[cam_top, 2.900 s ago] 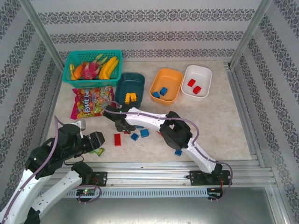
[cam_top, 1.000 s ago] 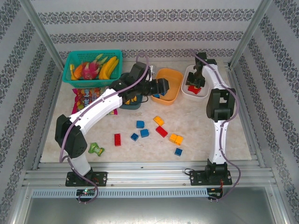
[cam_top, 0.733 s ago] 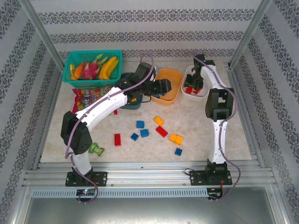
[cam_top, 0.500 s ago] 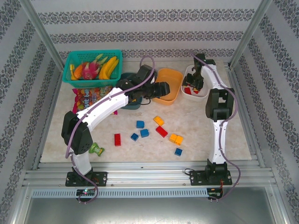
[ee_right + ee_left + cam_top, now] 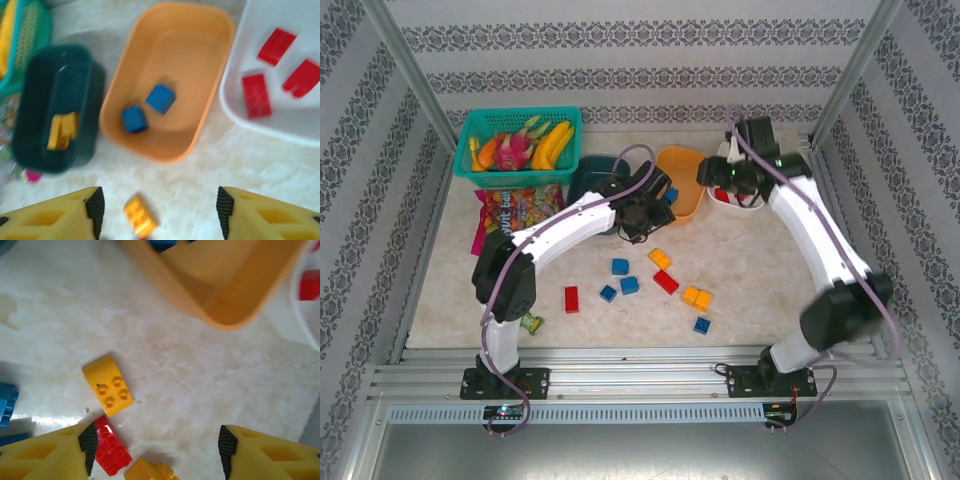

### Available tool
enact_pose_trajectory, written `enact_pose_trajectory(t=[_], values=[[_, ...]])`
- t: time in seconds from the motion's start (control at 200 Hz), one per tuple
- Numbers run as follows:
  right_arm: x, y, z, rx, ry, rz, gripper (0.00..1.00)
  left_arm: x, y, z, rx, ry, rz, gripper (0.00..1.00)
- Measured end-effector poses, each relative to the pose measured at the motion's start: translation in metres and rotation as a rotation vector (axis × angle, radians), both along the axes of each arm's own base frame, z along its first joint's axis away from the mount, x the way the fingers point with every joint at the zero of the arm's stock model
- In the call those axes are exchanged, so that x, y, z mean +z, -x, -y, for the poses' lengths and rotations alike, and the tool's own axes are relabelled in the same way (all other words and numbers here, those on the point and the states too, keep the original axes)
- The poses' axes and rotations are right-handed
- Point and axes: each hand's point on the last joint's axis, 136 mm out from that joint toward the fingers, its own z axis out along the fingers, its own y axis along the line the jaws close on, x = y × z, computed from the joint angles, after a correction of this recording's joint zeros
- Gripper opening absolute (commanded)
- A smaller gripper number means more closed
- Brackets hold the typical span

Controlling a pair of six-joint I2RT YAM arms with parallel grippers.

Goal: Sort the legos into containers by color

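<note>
Loose legos lie mid-table: a yellow one (image 5: 660, 258), a red one (image 5: 666, 281), an orange-yellow pair (image 5: 697, 296), several blue ones (image 5: 620, 266) and a red one (image 5: 571, 298). My left gripper (image 5: 653, 212) hovers open over the yellow brick (image 5: 108, 385) and red brick (image 5: 111, 452), holding nothing (image 5: 155, 445). My right gripper (image 5: 712, 172) is open and empty (image 5: 157, 205) above the tubs. The orange container (image 5: 195, 45) holds two blue bricks (image 5: 160, 98). The white container (image 5: 235, 107) holds three red bricks (image 5: 256, 95). The dark teal container (image 5: 35, 95) holds yellow bricks (image 5: 62, 130).
A turquoise mesh basket (image 5: 480, 125) of toy fruit stands at the back left, with a candy bag (image 5: 510, 215) in front of it. A small green toy figure (image 5: 528, 322) lies near the left arm's base. Metal rails frame the table.
My right gripper has opened and swung left, away from the white container, leaving a third red brick there. My left gripper moved from the orange container down toward the loose bricks.
</note>
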Motion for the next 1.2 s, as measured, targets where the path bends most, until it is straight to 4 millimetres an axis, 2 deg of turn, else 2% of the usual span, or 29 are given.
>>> enact_pose_trajectory(t=[0.08, 0.245, 0.32, 0.42, 0.629, 0.774, 0.869, 0.954, 1.044, 1.199], values=[[-0.012, 0.046, -0.006, 0.040, -0.017, 0.012, 0.69, -0.023, 0.004, 0.000, 0.061, -0.020, -0.071, 0.68], [-0.049, 0.118, -0.004, 0.075, -0.048, -0.015, 0.73, -0.063, 0.014, 0.002, 0.150, -0.070, -0.191, 0.69], [-0.050, 0.142, -0.006, 0.092, -0.073, 0.002, 0.74, -0.078, 0.015, 0.004, 0.185, -0.087, -0.228, 0.70], [-0.047, 0.161, -0.009, 0.111, -0.105, 0.028, 0.74, -0.094, 0.020, 0.004, 0.229, -0.110, -0.271, 0.70], [-0.055, 0.172, -0.008, 0.100, -0.120, 0.005, 0.74, -0.108, 0.014, 0.015, 0.274, -0.116, -0.302, 0.67], [-0.060, 0.171, -0.009, 0.098, -0.112, -0.018, 0.73, -0.114, 0.017, 0.019, 0.287, -0.129, -0.314, 0.51], [-0.064, 0.170, -0.009, 0.097, -0.106, -0.032, 0.73, -0.115, 0.021, 0.019, 0.298, -0.139, -0.324, 0.45], [-0.066, 0.170, -0.010, 0.097, -0.102, -0.042, 0.73, -0.115, 0.022, 0.019, 0.311, -0.138, -0.327, 0.32], [-0.068, 0.169, -0.010, 0.096, -0.099, -0.049, 0.73, -0.114, 0.021, 0.020, 0.313, -0.134, -0.325, 0.27], [-0.068, 0.169, -0.010, 0.097, -0.100, -0.050, 0.73, -0.110, 0.016, 0.019, 0.297, -0.150, -0.287, 0.26]])
